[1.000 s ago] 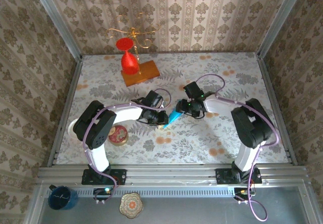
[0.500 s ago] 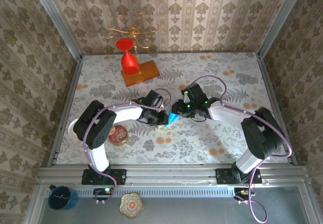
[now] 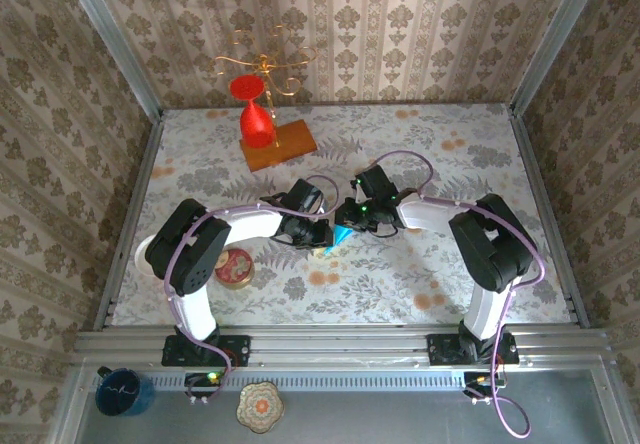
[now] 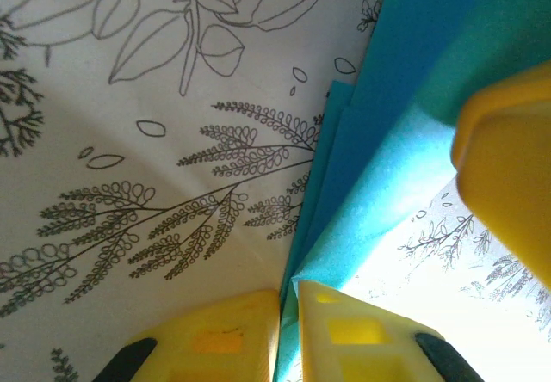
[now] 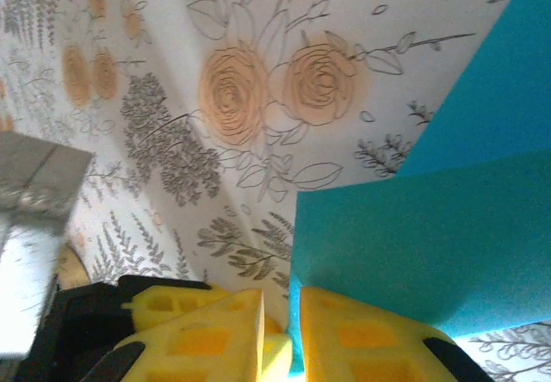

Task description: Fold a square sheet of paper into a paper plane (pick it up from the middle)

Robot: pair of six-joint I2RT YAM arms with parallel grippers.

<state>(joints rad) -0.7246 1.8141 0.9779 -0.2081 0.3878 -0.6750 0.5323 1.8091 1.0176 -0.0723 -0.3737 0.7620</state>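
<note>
The square sheet of paper (image 3: 341, 234), teal-blue and folded into a narrow pointed shape, hangs just above the middle of the table between my two grippers. My left gripper (image 3: 324, 236) is shut on its lower edge. In the left wrist view the paper (image 4: 405, 72) runs up and right from those jaws (image 4: 288, 313), and a yellow fingertip (image 4: 508, 167) of the other gripper presses on it. My right gripper (image 3: 349, 221) comes in from the right. In the right wrist view it (image 5: 282, 304) is closing on the paper's edge (image 5: 413, 244).
A red glass (image 3: 256, 114) hangs upside down from a gold wire stand (image 3: 262, 64) with an orange wooden base at the back left. A round tin (image 3: 236, 267) sits beside the left arm's elbow. Walls close in the table on three sides.
My right gripper has moved left onto the paper and its jaws are closing on it. The left gripper kept its grip and stayed in place.
</note>
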